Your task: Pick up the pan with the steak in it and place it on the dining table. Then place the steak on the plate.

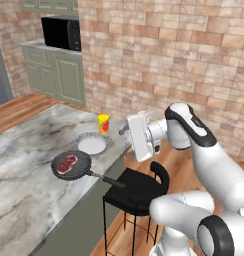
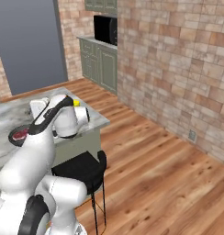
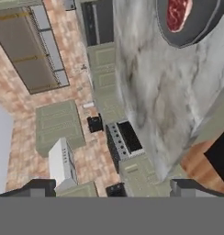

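On the long grey-white marble dining table (image 1: 24,165) we've got the round dark frying pan (image 1: 71,165) holding the raw red steak (image 1: 68,161), beside the scalloped white plate (image 1: 91,144). Our two-finger gripper (image 3: 112,189) hangs spread wide, holding nothing.

I see the pan (image 1: 71,165) on the dining table (image 1: 24,190) left of centre in the left base view, the steak (image 1: 68,161) in it. The plate (image 1: 92,144) lies just above and right of it, a cup (image 1: 103,123) beyond. A stool (image 1: 136,190) stands right of the table edge, under the pan's handle tip.
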Controlling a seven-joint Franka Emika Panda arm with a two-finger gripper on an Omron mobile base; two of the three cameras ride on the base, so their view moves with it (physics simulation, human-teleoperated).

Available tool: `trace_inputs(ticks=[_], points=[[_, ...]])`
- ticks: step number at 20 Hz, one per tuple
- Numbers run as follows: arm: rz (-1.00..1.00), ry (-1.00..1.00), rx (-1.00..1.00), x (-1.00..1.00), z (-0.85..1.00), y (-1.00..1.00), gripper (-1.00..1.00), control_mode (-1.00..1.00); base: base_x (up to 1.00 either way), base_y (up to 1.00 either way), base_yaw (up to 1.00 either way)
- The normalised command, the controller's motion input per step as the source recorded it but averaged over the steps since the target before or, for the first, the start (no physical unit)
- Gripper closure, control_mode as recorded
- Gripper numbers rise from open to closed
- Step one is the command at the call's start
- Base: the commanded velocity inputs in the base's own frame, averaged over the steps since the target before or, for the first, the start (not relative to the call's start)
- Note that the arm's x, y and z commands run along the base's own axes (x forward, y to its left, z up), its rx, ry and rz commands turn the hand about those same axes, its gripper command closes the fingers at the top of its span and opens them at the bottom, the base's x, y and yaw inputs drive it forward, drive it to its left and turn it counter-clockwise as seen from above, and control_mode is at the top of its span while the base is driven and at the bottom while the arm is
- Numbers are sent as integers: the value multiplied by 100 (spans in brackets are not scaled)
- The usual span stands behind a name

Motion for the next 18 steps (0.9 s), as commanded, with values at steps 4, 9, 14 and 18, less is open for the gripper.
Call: trace_inputs(ticks=[4,9,14,18], points=[[12,-6,-28,-30,30,35,-100,-100,0,0,0],[11,0,-37,-3,-1,39,-100,-100,0,0,0],[1,11,-45,0,-31,42,-100,-100,0,0,0],[0,11,-39,3,-21,42,-100,-100,0,0,0]])
